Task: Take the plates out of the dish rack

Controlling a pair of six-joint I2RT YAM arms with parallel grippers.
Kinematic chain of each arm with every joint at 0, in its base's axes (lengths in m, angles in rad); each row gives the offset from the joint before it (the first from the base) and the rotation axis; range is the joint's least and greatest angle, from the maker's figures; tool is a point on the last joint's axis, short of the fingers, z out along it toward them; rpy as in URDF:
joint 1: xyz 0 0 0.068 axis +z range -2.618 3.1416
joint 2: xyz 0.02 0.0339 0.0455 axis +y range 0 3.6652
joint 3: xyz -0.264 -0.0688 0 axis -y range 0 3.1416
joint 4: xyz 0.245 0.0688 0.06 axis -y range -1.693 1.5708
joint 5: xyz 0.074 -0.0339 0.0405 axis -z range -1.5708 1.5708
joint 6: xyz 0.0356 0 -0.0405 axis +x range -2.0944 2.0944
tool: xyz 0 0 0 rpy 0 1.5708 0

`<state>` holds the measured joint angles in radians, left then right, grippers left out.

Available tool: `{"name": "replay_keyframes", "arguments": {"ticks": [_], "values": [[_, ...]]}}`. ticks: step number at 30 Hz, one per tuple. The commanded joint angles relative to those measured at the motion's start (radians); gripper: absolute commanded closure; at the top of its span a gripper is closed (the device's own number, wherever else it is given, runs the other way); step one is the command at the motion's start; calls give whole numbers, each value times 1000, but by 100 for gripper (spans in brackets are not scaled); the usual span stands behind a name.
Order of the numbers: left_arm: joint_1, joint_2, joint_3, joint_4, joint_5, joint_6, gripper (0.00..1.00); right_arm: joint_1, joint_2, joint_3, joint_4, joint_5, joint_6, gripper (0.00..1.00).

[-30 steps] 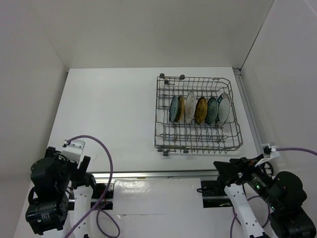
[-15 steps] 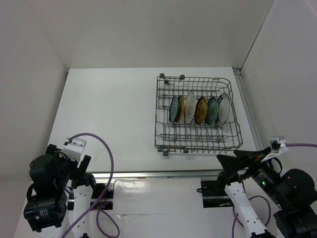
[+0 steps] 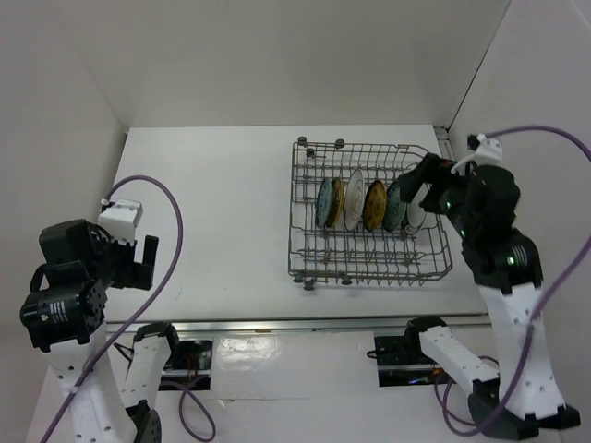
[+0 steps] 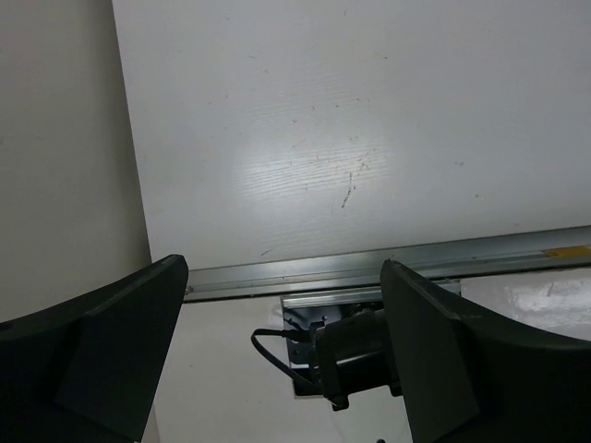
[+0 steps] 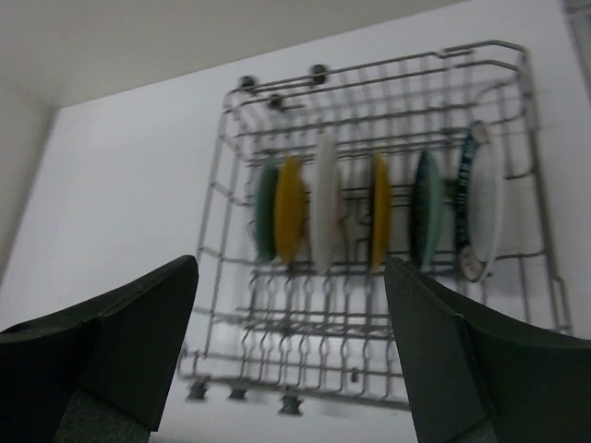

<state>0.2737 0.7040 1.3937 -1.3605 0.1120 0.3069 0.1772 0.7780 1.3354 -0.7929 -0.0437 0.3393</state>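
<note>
Plates stand on edge in a row inside dish rack, far-right of table. R gripper hovers over rack's right end, jaws wide, empty. L gripper near-left, wide too.

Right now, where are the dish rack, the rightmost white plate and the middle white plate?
dish rack (image 5: 305, 346), right wrist view, near wall wires
rightmost white plate (image 5: 487, 198), right wrist view, its white face
middle white plate (image 5: 325, 198), right wrist view, its edge
</note>
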Motion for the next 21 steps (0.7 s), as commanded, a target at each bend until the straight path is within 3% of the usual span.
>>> {"name": "replay_keyframes", "arguments": {"ticks": [1,3,5,7,9,12,21], "values": [[5,43,4,32,-44,-23,0,7,193,82,6,396,-22,13],[5,71,-21,41,-44,12,0,7,311,108,4,490,-99,14],[5,112,-60,104,-29,28,0,-2,383,120,14,543,-111,22],[5,144,-71,165,-29,18,0,-36,418,130,14,483,-111,27],[5,204,-71,176,11,18,0,-106,469,143,14,417,-111,27],[5,250,-71,208,98,18,0,-200,521,143,14,331,-120,19],[5,371,-82,320,138,-49,0,-282,653,48,78,200,-143,20]]}}
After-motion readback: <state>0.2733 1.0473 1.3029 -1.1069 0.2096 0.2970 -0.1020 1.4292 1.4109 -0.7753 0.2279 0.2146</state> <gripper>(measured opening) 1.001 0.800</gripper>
